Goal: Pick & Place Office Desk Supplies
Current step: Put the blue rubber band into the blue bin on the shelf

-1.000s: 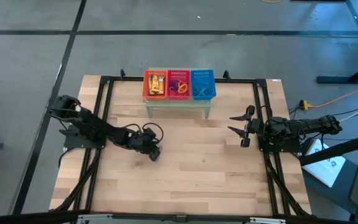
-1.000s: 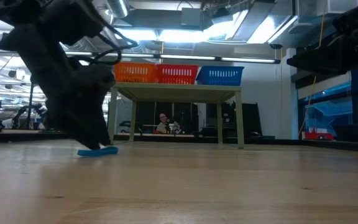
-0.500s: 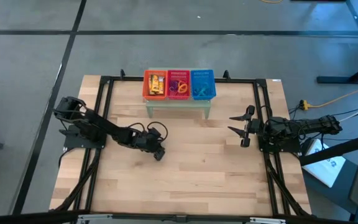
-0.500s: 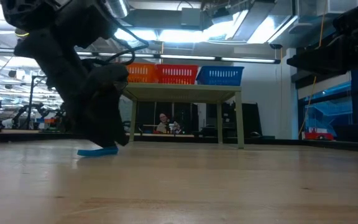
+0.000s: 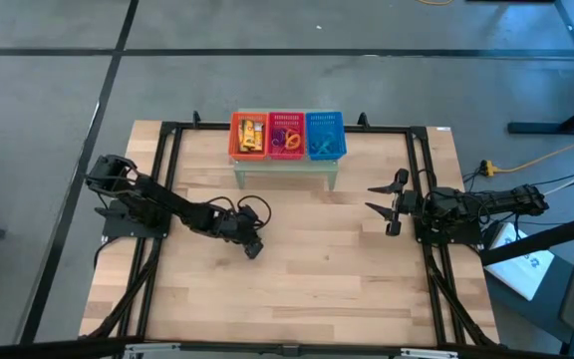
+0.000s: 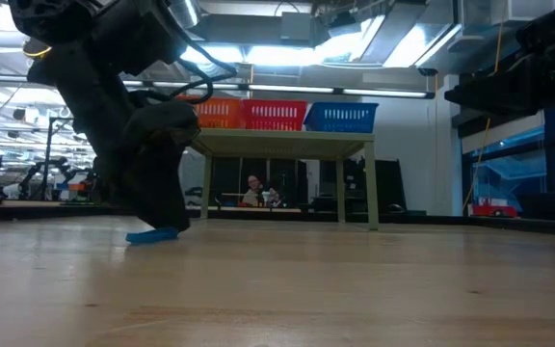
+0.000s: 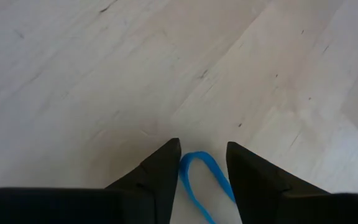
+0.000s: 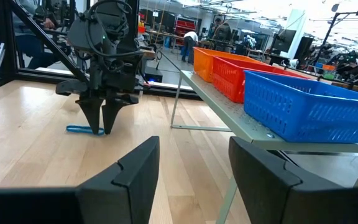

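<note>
A thin blue loop (image 7: 196,155) lies flat on the wooden table, left of the middle. My left gripper (image 7: 204,149) points steeply down with its tips at the tabletop, one finger on either side of the loop's end. A gap shows between the fingers. In the low view the loop (image 6: 150,235) sticks out from under the left gripper (image 6: 167,224). My right gripper (image 5: 392,207) waits open and level above the table's right side, with nothing between its fingers. My left gripper stands astride the blue loop's rounded end (image 7: 185,163), coming from above at a slant. The loop lies flat on the table and fills the gap between the fingers. Whether the fingers touch it, I cannot tell.
At the far middle stands a small green stand (image 5: 285,168) carrying an orange basket (image 5: 249,135), a red basket (image 5: 286,135) and a blue basket (image 5: 326,135), each holding small items. A black frame (image 5: 167,179) runs along the table's edges.
My left gripper has come down to the tabletop and shifted slightly toward the table's right edge, tipping more steeply, so that its tips now stand over the blue loop. The loop still lies on the table.
</note>
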